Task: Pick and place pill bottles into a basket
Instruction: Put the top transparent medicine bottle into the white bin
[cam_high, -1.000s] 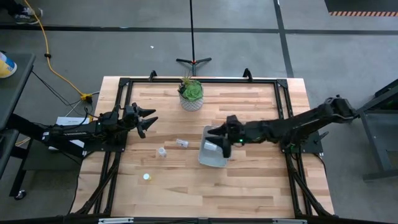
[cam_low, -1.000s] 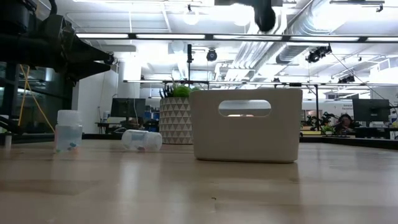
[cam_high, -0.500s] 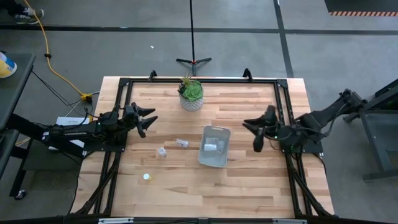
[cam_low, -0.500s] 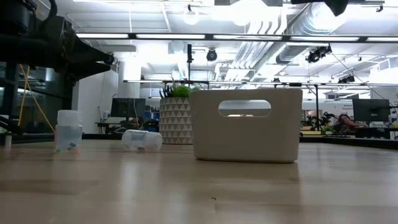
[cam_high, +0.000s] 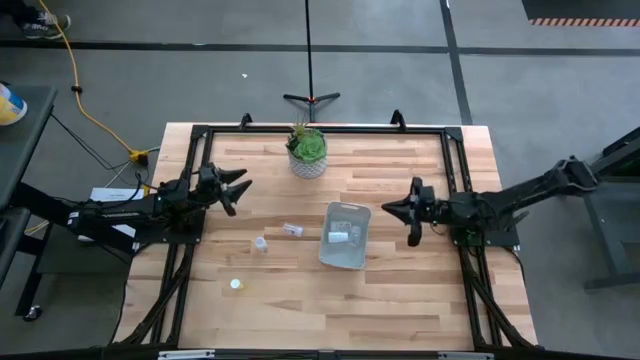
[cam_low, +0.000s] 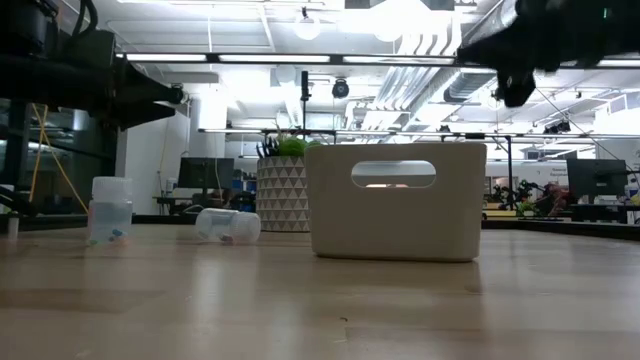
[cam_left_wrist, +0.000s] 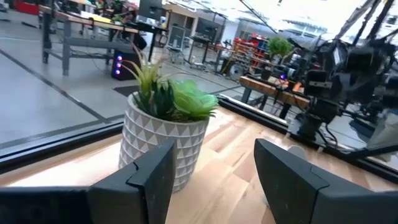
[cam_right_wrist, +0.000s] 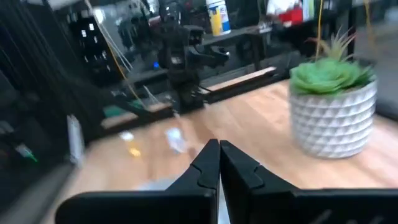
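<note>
The pale basket (cam_high: 345, 236) sits right of the table's middle, and pill bottles lie inside it. Left of it, another pill bottle (cam_high: 292, 230) lies on its side and one more (cam_high: 261, 244) stands upright on its base; both also show in the low view, lying (cam_low: 228, 225) and upright (cam_low: 110, 210). My right gripper (cam_high: 392, 209) hovers shut and empty, right of the basket and above the table. My left gripper (cam_high: 236, 188) stands open and empty near the left edge, facing the plant (cam_left_wrist: 168, 124).
A white-potted green plant (cam_high: 307, 151) stands at the far middle of the table. A small yellow-topped object (cam_high: 236, 284) sits near the front left. A black frame (cam_high: 200, 140) runs along the table's edges. Bare wood lies in front of the basket.
My right gripper has drawn back from over the basket toward the table's right edge and has shut with nothing in it. The bottles in the basket and the bottles on the table have stayed where they were.
</note>
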